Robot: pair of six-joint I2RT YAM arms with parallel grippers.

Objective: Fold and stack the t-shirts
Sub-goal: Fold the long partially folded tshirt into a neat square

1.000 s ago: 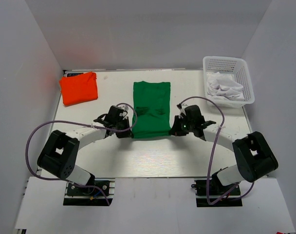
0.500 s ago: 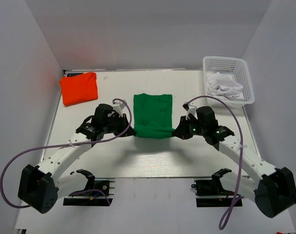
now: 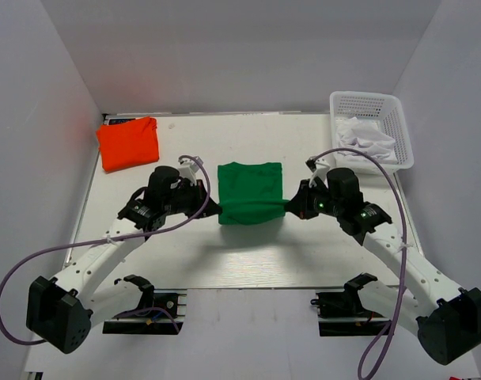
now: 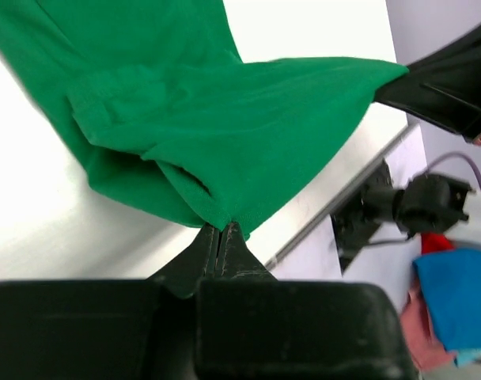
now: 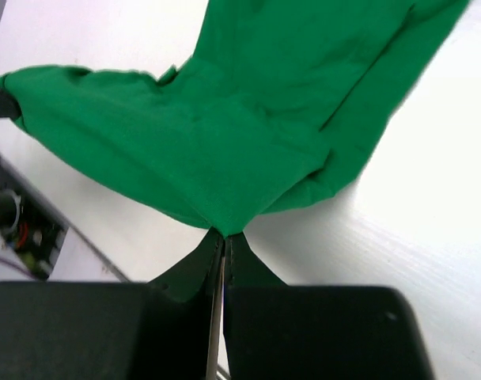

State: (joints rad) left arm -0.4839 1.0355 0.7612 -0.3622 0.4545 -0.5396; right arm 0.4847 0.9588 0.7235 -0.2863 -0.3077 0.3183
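The green t-shirt (image 3: 251, 192) lay at the centre of the worktop (image 3: 248, 257), its near edge raised and stretched between the two arms. The left end effector (image 4: 222, 235) was clenched on the corner toward 8 o'clock, and the right end effector (image 5: 225, 237) was clenched on the corner toward 4 o'clock. In each wrist view the jaws met on a pinch of cloth, but how many layers were caught could not be told. From above, the fabric masked the fingertips. The orange-red t-shirt (image 3: 129, 143) lay folded at 10 o'clock, well apart. At 2 o'clock a white basket (image 3: 401, 134) held crumpled white material (image 3: 365, 142) that could not be identified. Blue and pink objects (image 4: 454, 297) were cut off at the left wrist view's edge.
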